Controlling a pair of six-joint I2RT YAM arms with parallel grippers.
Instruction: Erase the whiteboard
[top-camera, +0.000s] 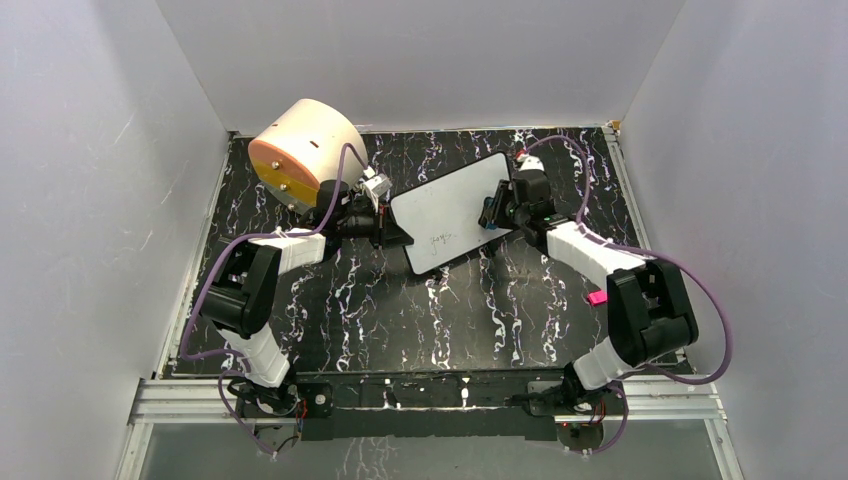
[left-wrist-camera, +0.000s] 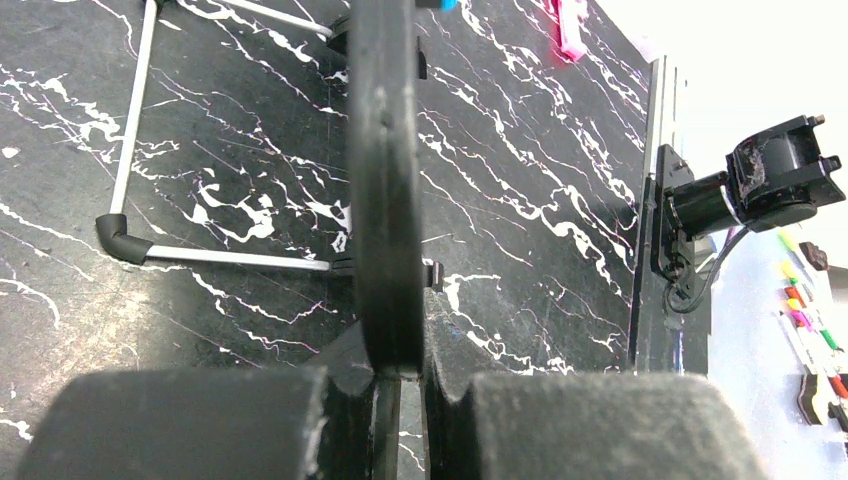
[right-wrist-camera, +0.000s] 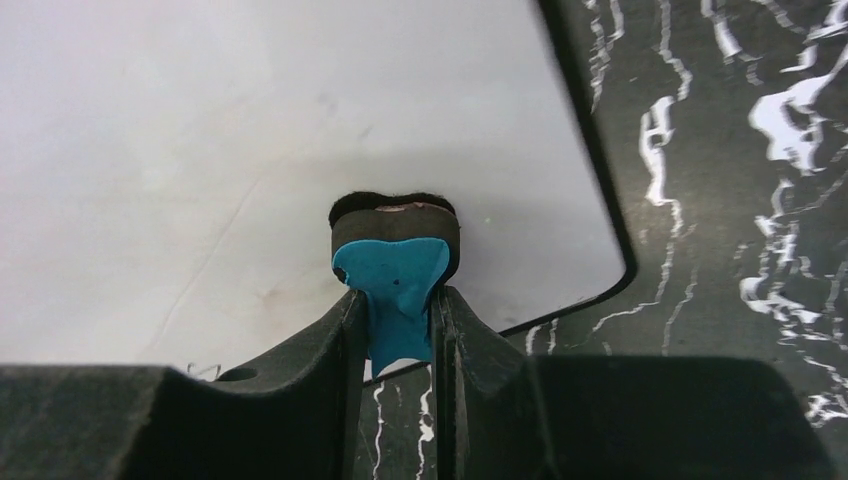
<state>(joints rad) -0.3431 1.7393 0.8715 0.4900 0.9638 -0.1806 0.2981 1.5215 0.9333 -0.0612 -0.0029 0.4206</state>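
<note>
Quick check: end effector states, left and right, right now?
Left end effector: shut on the black-edged flat white rectangular whiteboard.
Right end effector: shut on a small blue eraser with black felt pad.

So the whiteboard (top-camera: 455, 205) is a small white rectangle with rounded corners and a thin black edge (left-wrist-camera: 385, 180). It sits just above the middle of the top view, over the dark marbled tabletop (top-camera: 400, 320), running diagonally from lower left to upper right. Most of the face is clean. There's just a faint scribble (top-camera: 437, 240) near its lower end, too small to read. The left end effector (top-camera: 395, 228) is clamped on the lower left edge. The left wrist view sees the board edge-on, with a silver wire leg (left-wrist-camera: 235, 257) and black foot (left-wrist-camera: 115, 232) beside it on the tabletop. One rounded corner (right-wrist-camera: 622, 272) shows at the right in the right wrist view.
</note>
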